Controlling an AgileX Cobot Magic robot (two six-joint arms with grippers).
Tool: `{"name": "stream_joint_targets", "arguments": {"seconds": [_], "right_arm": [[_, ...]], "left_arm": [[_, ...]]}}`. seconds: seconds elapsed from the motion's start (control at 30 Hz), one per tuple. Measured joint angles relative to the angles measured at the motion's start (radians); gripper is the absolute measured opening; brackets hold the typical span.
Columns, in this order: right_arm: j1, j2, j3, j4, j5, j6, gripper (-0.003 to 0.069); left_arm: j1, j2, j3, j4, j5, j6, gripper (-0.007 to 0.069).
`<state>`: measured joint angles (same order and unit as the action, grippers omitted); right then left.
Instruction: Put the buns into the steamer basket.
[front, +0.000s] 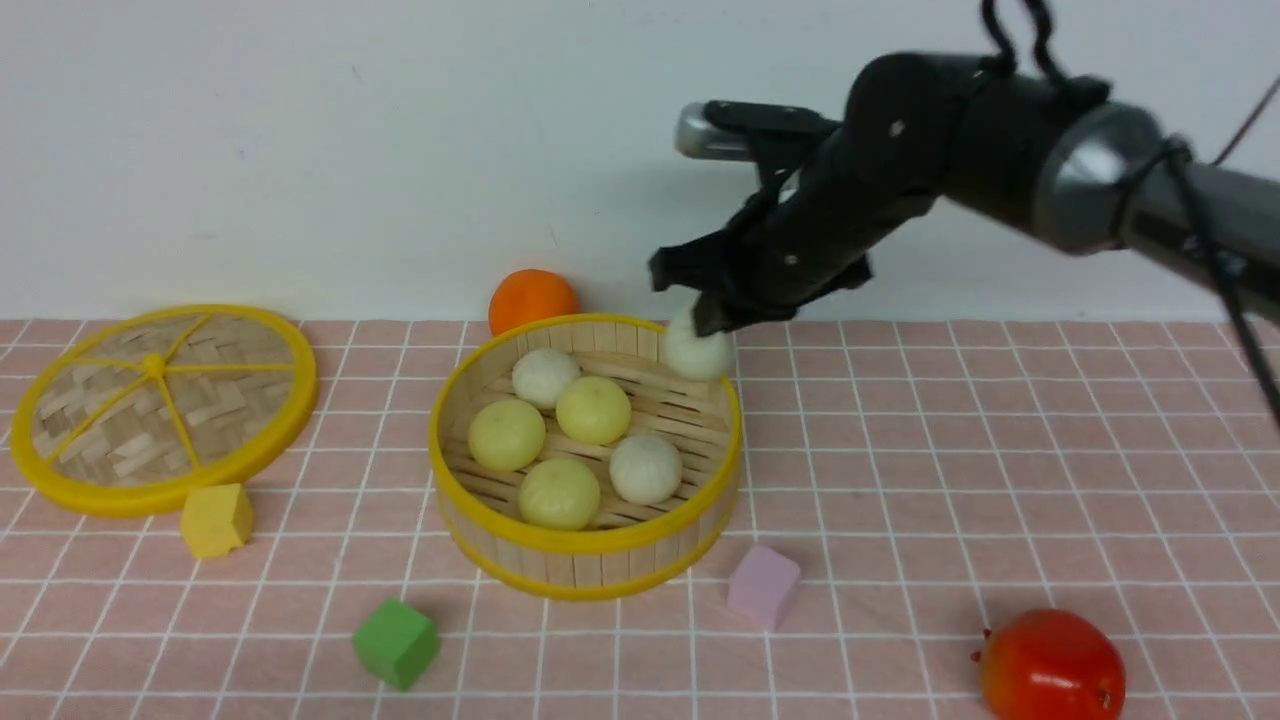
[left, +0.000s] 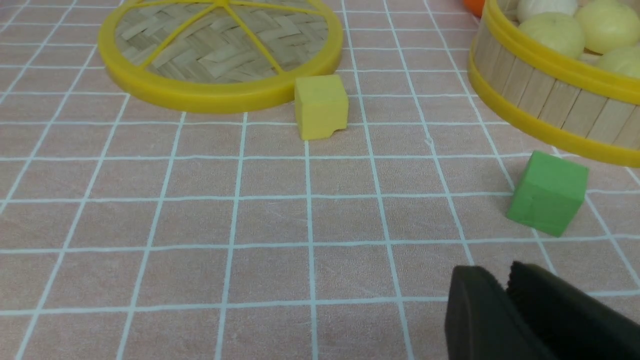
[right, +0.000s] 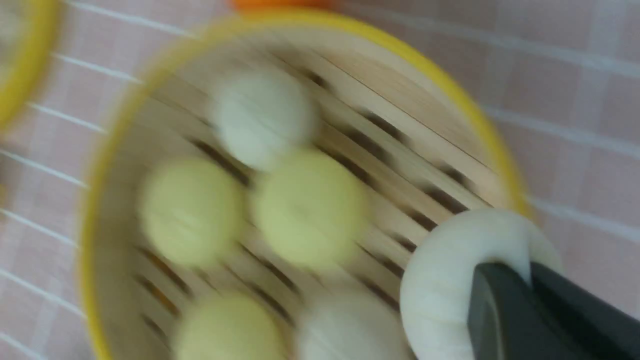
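The steamer basket (front: 585, 548) stands mid-table with several buns on its slatted floor, pale yellow ones (front: 593, 409) and off-white ones (front: 646, 468). My right gripper (front: 710, 318) hangs over the basket's far right rim, shut on an off-white bun (front: 698, 352). In the right wrist view its fingers pinch the edge of that bun (right: 450, 280), which is just inside the rim (right: 492, 145); the picture is blurred. My left gripper (left: 505, 277) shows only in the left wrist view, low over the tablecloth. Its jaws are partly open with nothing between them.
The flat woven lid (front: 160, 405) lies at the left with a yellow cube (front: 215, 519) in front of it. A green cube (front: 396, 643) and a pink cube (front: 763, 586) sit before the basket. An orange (front: 532, 300) is behind it, a red fruit (front: 1050, 665) at front right.
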<state>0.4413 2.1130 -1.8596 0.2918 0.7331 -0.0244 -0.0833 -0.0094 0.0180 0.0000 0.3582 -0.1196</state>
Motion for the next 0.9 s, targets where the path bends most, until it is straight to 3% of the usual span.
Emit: {"name": "stream_joint_targets", "arguments": {"seconds": [0.33,0.5,0.53,0.6,0.7,0.8,0.9], "right_arm": [[0.005,0.149,0.000,0.019,-0.106,-0.019,0.0051],[0.005,0.145,-0.004,0.001,-0.099,-0.020,0.0202],[0.005,0.128,-0.004,-0.006,-0.056,-0.021,0.0295],[0.005,0.079,-0.003,-0.020,0.019,-0.023,0.0398],[0.005,-0.016,-0.003,-0.067,0.111,-0.024,0.0468],[0.005,-0.104,-0.003,-0.120,0.210,-0.024,0.0472],[0.005,-0.248,0.004,-0.151,0.357,-0.011,0.0388]], "left_arm": [[0.000,0.000,0.000,0.000,0.000,0.000,0.0148],[0.000,0.000,0.000,0.000,0.000,0.000,0.0150],[0.000,0.000,0.000,0.000,0.000,0.000,0.0153],[0.000,0.000,0.000,0.000,0.000,0.000,0.0155],[0.000,0.000,0.000,0.000,0.000,0.000,0.0159],[0.000,0.000,0.000,0.000,0.000,0.000,0.0161],[0.000,0.000,0.000,0.000,0.000,0.000,0.0160]]}}
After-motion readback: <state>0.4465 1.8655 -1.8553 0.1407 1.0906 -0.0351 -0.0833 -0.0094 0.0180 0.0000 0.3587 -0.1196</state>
